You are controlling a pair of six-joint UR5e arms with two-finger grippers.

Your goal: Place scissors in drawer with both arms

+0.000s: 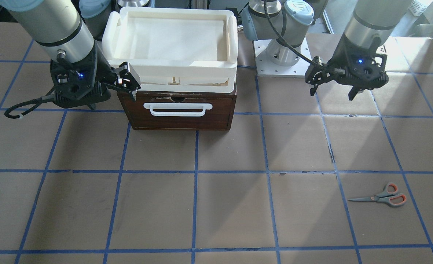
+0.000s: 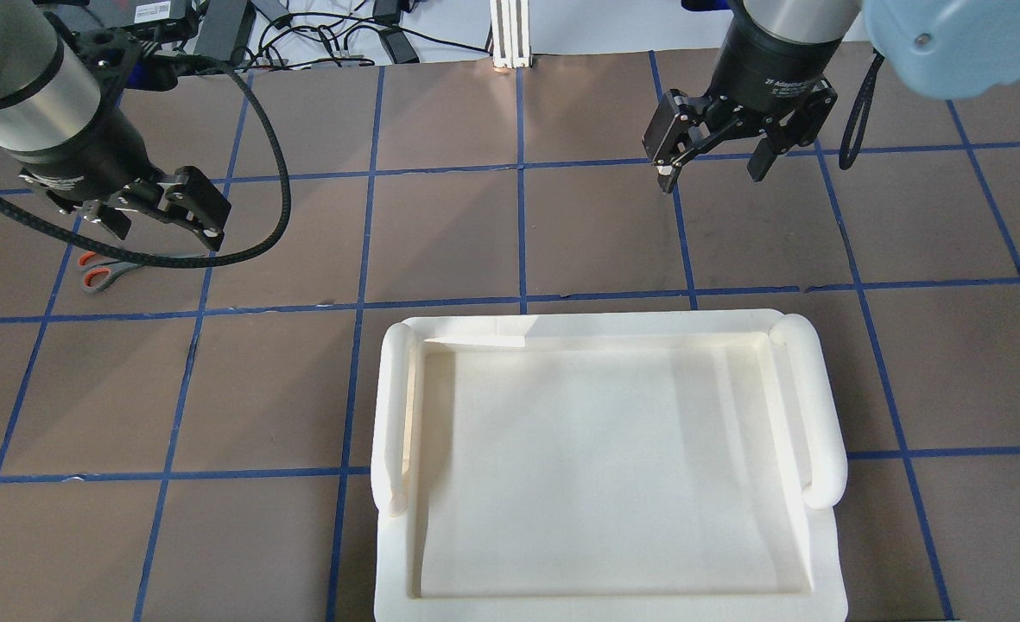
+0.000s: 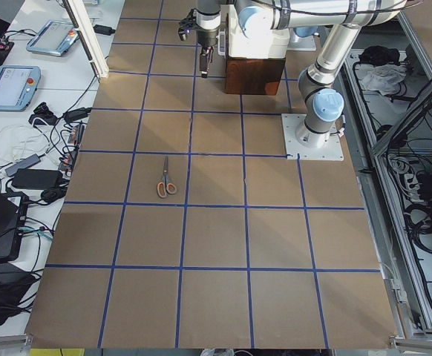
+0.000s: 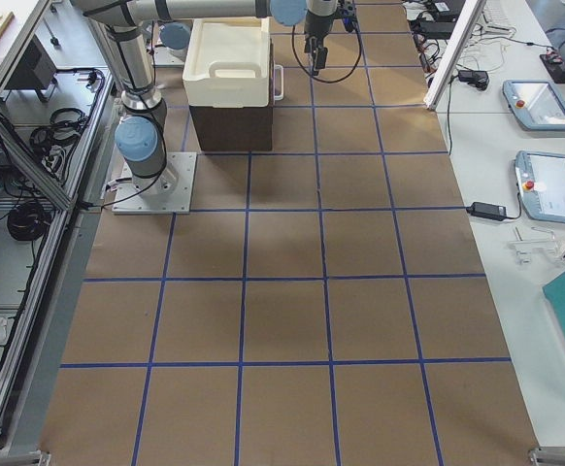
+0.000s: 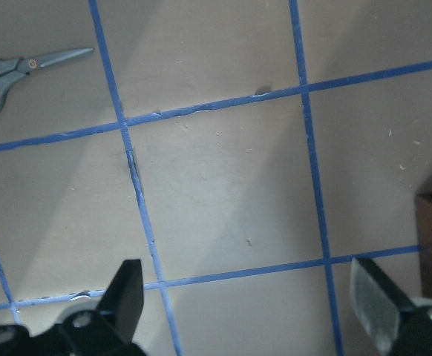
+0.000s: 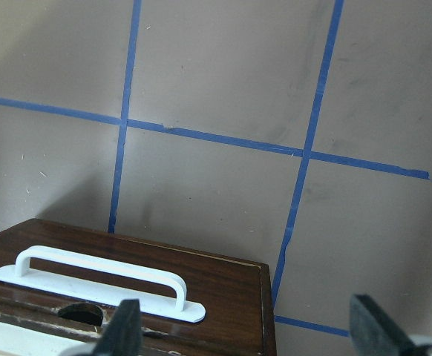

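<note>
The scissors [image 1: 383, 195] lie flat and closed on the brown counter [image 1: 231, 205], on the robot's left side and far out from its base, blades pointing towards the middle of the counter, well apart from the drawer [image 1: 178, 121]. The drawer sits pushed in, its dark front flush and its white bar handle [image 1: 178, 109] untouched. A white bin [image 1: 170, 36] rests on top of the wooden case. The left gripper [image 1: 333, 93] hangs above the counter with its jaws spread and nothing between them. It is nearer the robot than the scissors, which show at the far left corner of its wrist view. The right gripper [image 2: 711, 173] is also spread and empty, hovering just beside the drawer's upper corner, the handle in sight below it. Blue tape lines [image 1: 195, 171] cross the counter in a grid.
</note>
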